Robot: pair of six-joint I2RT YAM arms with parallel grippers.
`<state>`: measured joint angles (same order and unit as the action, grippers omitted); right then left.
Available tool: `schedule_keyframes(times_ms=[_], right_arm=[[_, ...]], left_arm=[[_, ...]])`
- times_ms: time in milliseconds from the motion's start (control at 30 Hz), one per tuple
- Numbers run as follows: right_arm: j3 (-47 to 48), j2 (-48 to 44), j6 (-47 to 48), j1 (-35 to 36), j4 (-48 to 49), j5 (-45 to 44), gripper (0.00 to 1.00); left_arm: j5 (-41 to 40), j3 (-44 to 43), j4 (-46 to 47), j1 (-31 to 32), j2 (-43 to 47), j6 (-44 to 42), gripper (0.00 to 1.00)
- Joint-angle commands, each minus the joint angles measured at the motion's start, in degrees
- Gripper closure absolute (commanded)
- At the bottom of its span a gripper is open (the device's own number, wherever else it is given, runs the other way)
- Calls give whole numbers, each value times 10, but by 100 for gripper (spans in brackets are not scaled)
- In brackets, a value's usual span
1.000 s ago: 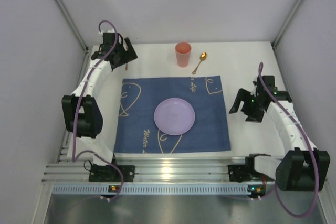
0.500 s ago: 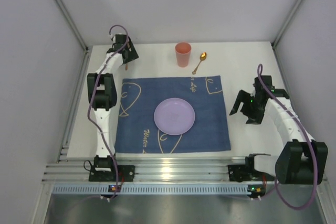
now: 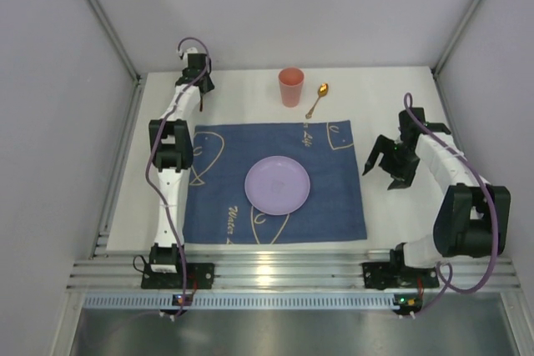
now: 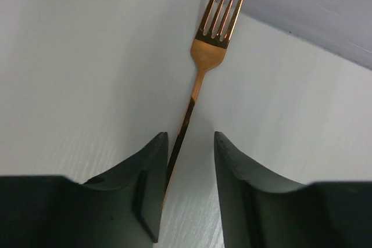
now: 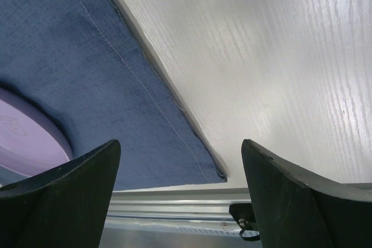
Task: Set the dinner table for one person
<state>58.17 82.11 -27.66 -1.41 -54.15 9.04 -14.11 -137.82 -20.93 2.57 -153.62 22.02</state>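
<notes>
A copper fork (image 4: 201,74) lies on the white dinner table (image 3: 392,97) at its far left corner, tines toward the grey wall. My left gripper (image 4: 189,139) is lowered over the handle. The handle runs between the fingers against the left one, with a gap to the right one, so the jaws are half closed and not clamped. From above, the left gripper (image 3: 198,81) covers the fork. My right gripper (image 3: 383,173) hovers open and empty past the right edge of the blue placemat (image 3: 217,206). A lilac plate (image 3: 277,184) sits in the middle of the mat.
A pink cup (image 3: 290,87) and a copper spoon (image 3: 318,98) stand beyond the mat's far edge. Grey walls close in the table on three sides. An aluminium rail (image 3: 275,271) runs along the near edge. The mat's corner (image 5: 215,169) and the plate's rim (image 5: 26,137) show in the right gripper's camera.
The left arm has stretched out toward the far left corner and its jaws have narrowed around the fork handle. The right arm has shifted slightly, its gripper still open.
</notes>
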Motion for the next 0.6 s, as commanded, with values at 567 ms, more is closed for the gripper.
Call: schedule_keyframes(times_ms=[567], right_arm=[[78,60,24,-3,-5,-3,15]], left_arm=[[18,-54,-119,-12,-25,-51,100]])
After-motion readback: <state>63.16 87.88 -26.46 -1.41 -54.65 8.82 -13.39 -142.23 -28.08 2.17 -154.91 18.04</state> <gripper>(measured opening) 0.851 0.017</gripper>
